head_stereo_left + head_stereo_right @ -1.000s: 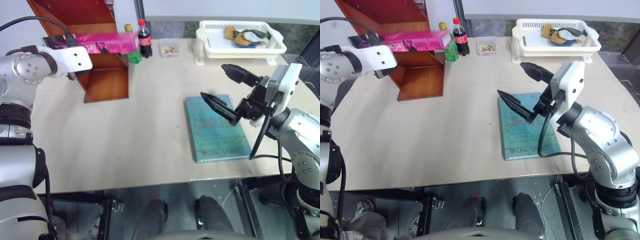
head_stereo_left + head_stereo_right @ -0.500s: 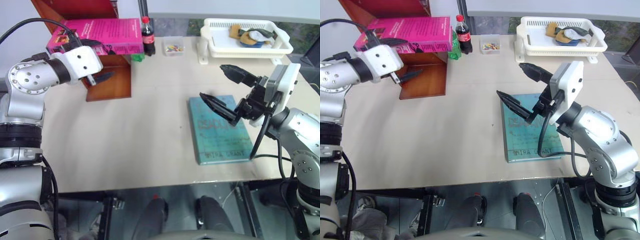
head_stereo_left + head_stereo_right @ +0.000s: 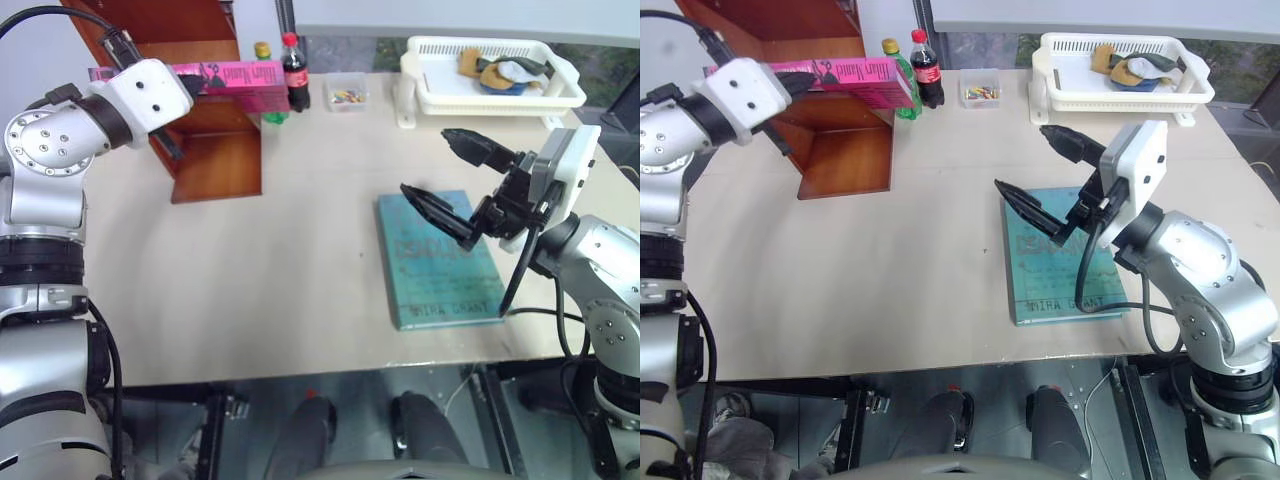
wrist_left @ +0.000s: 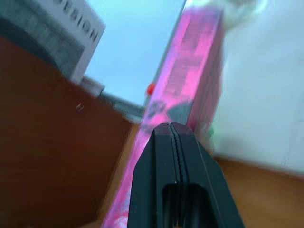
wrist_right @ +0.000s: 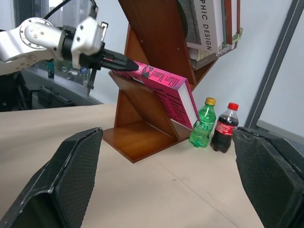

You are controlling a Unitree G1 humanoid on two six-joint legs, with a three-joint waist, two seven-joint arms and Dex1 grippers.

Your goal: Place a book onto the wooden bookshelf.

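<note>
At ten o'clock on the table (image 3: 890,300), the wooden bookshelf (image 3: 830,140) is found, and the book (image 3: 855,75) is seen lying flat along its slanted board, with its far end overhanging the shelf's right edge, just beside the green bottle (image 3: 902,85) and the cola bottle (image 3: 925,70). The left gripper (image 5: 124,63) is seen in the right wrist view at the book's near upper corner, its fingers (image 4: 173,190) pressed together with nothing visibly between them. Whether the tips are touching the cover or are merely just beside it cannot be told.

At three o'clock, the right gripper (image 3: 1040,165) is held above the teal-green book (image 3: 1060,255), its jaws spread wide and empty.

Several risks can be judged from this arrangement. Because the board is slanted and part of the book is unsupported past the edge, the book could be tipped or slid off if the closed fingers are dragged along its cover. Were it to slide towards the two o'clock side, the bottles could be struck and knocked over. If the corner is pushed further inward, the book could be jammed against the shelf's side panel. A slow, straight withdrawal away from the cover would be called for.
</note>
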